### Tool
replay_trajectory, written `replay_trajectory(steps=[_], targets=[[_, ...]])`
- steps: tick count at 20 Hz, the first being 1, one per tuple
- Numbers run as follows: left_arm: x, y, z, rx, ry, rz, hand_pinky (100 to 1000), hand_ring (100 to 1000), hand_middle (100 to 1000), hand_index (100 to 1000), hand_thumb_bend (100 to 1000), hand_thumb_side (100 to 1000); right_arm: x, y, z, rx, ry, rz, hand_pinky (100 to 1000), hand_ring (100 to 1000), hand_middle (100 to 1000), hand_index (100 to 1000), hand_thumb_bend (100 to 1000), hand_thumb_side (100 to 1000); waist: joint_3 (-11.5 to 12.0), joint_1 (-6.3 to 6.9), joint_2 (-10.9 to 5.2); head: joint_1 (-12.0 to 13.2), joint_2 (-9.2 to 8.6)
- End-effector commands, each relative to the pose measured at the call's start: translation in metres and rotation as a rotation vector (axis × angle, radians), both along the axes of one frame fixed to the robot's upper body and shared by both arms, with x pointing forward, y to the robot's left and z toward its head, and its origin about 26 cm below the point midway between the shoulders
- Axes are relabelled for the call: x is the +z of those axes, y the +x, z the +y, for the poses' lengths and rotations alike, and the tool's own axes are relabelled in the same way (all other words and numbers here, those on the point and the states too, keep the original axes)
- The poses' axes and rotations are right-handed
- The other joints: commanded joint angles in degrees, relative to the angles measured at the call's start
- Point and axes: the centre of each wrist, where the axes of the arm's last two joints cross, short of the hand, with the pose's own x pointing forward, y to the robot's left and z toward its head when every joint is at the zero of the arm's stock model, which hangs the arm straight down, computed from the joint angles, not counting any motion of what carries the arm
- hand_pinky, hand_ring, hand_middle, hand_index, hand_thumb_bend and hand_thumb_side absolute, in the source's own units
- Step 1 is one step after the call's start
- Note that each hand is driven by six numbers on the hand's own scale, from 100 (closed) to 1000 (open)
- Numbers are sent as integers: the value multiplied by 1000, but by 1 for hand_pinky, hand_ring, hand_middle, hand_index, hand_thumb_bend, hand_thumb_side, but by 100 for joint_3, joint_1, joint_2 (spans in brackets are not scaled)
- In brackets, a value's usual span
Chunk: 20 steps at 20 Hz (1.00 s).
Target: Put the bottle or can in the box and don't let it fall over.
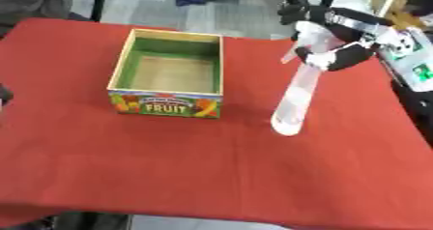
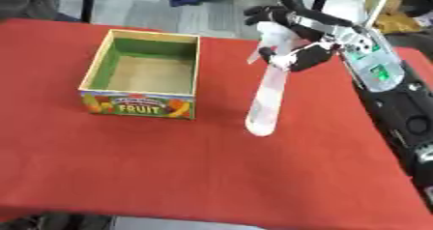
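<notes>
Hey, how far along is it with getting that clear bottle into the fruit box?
Reached: the right hand grips the tall clear plastic bottle near its top, beside the box. In hand: the bottle, still standing on the table. Left: standing it upright inside the empty green-lined wooden fruit box and letting go.

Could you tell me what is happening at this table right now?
The robot's right hand is curled round the top of a clear bottle, which stands on the red table, to the right of the box. The box, marked FRUIT on its front, sits open with nothing in it, so the bottle is not in yet. The left hand barely shows.
</notes>
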Motion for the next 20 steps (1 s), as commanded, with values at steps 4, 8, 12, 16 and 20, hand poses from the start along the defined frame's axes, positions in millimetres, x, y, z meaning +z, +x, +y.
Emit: replay_trajectory(steps=[4, 8, 12, 16, 20], targets=[[8, 2, -1, -11, 7, -26, 723, 619, 528, 727, 294, 665, 12, 2, -2, 153, -137, -97, 778, 1000, 1000, 894, 100, 245, 9, 26, -38, -23, 31], [8, 2, -1, -11, 7, -27, 723, 619, 528, 727, 294, 665, 11, 2, -2, 151, -141, -95, 777, 1000, 1000, 891, 100, 244, 10, 27, -39, -25, 31], [8, 2, -1, -11, 7, -28, 723, 620, 528, 728, 293, 666, 10, 2, -3, 147, -144, -91, 768, 1000, 1000, 879, 100, 218, 11, 28, -39, -25, 31], [8, 2, -1, -12, 7, -28, 723, 619, 528, 728, 294, 665, 10, 2, -4, 145, -151, -92, 729, 972, 979, 842, 100, 200, 11, 28, -39, -27, 31], [9, 2, -1, -12, 8, -28, 723, 619, 528, 728, 294, 666, 10, 2, -3, 147, -165, -98, 691, 934, 941, 796, 100, 200, 11, 28, -37, -29, 31]])
